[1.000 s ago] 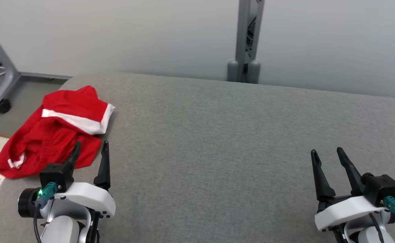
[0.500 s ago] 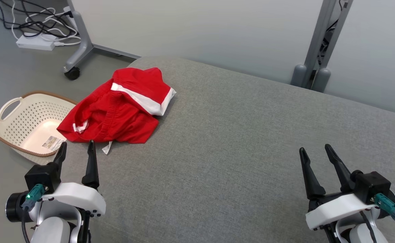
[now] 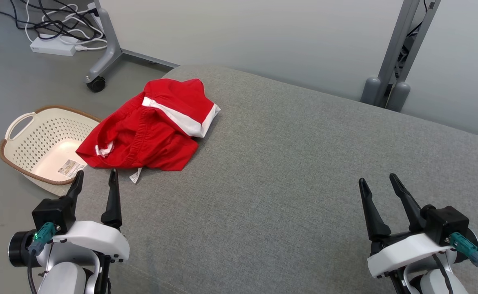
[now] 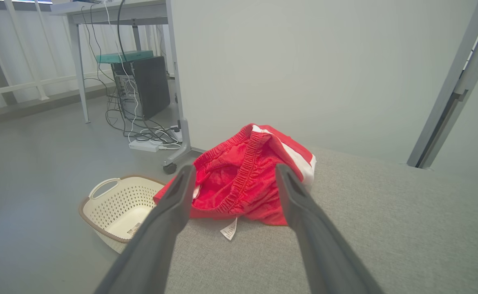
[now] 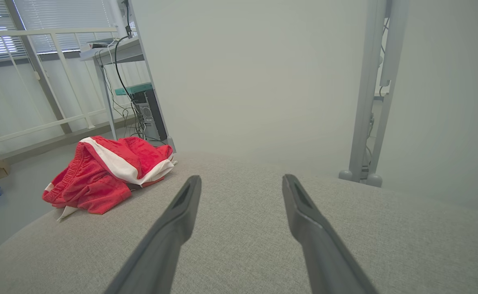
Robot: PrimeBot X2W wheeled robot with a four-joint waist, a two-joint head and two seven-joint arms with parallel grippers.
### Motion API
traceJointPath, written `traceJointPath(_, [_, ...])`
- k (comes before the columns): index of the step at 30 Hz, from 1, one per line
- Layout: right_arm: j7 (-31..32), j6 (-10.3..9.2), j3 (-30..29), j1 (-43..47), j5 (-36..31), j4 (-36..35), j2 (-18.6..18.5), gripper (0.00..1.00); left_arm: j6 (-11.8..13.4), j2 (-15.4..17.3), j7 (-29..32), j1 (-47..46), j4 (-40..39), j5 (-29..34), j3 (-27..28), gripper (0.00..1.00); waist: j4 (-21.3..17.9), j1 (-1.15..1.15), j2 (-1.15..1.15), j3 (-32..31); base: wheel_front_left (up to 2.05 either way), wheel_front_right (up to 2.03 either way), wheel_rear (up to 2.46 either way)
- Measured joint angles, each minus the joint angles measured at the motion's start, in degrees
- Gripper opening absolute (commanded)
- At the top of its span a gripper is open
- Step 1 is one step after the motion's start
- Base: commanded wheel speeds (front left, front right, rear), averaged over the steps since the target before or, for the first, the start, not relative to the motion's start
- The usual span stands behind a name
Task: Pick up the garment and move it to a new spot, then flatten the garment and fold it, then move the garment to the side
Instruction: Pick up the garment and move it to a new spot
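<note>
The garment (image 3: pixel 149 126) is a pair of red shorts with a white stripe, lying crumpled at the far left corner of the grey padded table (image 3: pixel 304 171); its white tag points toward me. My left gripper (image 3: pixel 96 177) hovers open just short of the garment's near edge, nothing between its fingers. In the left wrist view the garment (image 4: pixel 243 175) sits straight ahead between the two open fingers (image 4: pixel 169 212). My right gripper (image 3: pixel 377 181) stands open at the lower right over bare table, far from the shorts. The right wrist view has the garment (image 5: pixel 104 175) off to its left.
A cream perforated laundry basket (image 3: pixel 22 130) stands on the floor left of the table, below the garment's corner. A wheeled grey stand (image 3: pixel 100 73) with cables and a power strip is behind it. A grey post (image 3: pixel 390 81) rises behind the table's far edge.
The head camera has turned left and tilted, bringing the basket and floor into view. Both grippers stay open and keep about the same pose relative to the body.
</note>
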Motion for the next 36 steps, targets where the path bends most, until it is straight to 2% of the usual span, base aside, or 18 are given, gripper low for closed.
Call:
traceJointPath(4, [0.0,0.0,0.0,0.0,0.0,0.0,0.0,1.0,-0.1,0.2,0.6,-0.2,-0.5,-0.5,0.0,1.0,-0.1,0.0,0.0,0.1,0.0,0.0,0.0])
traceJointPath(7, [0.0,0.0,-0.2,0.0,0.1,-0.2,0.0,1.0,-1.6,0.7,2.4,-1.9,-2.8,-1.5,-0.5,1.0,-0.1,0.0,0.0,0.4,0.0,0.0,0.0])
traceJointPath(13, [0.5,0.0,0.0,-0.6,-0.5,-1.0,0.0,1.0,-4.4,3.8,11.3,-12.4,-9.5,-3.7,-0.7,1.0,-0.1,0.0,0.0,1.9,0.0,0.0,0.0])
traceJointPath(16, [1.0,0.0,0.4,-1.5,-1.0,-1.8,0.0,1.0,-5.8,5.5,17.9,-18.9,-9.2,-5.4,-0.7,1.0,-0.8,0.0,0.0,3.0,0.0,0.0,0.0])
traceJointPath(20, [1.5,0.0,1.0,-2.9,-2.0,-2.6,0.0,1.0,-7.5,7.0,26.5,-26.9,-2.8,-8.9,-0.5,1.0,-2.5,0.0,0.0,5.1,0.0,0.0,0.0])
traceJointPath(25, [2.2,0.0,1.4,-4.8,-3.0,-3.6,0.0,1.0,-8.4,7.8,32.9,-33.5,10.3,-12.0,0.0,1.0,-5.0,0.0,0.0,8.3,0.0,0.0,0.0])
traceJointPath(30, [3.0,0.01,1.7,-6.1,-4.2,-4.2,0.0,1.0,-9.5,8.9,34.3,-37.9,22.5,-13.4,-0.2,1.0,-7.6,0.0,0.0,11.7,0.0,0.0,0.0])
traceJointPath(36, [3.5,0.0,1.9,-7.8,-5.0,-5.0,0.0,1.0,-10.5,10.8,34.0,-41.3,32.4,-14.9,-0.1,1.0,-10.4,0.0,0.0,15.3,0.0,0.0,0.0])
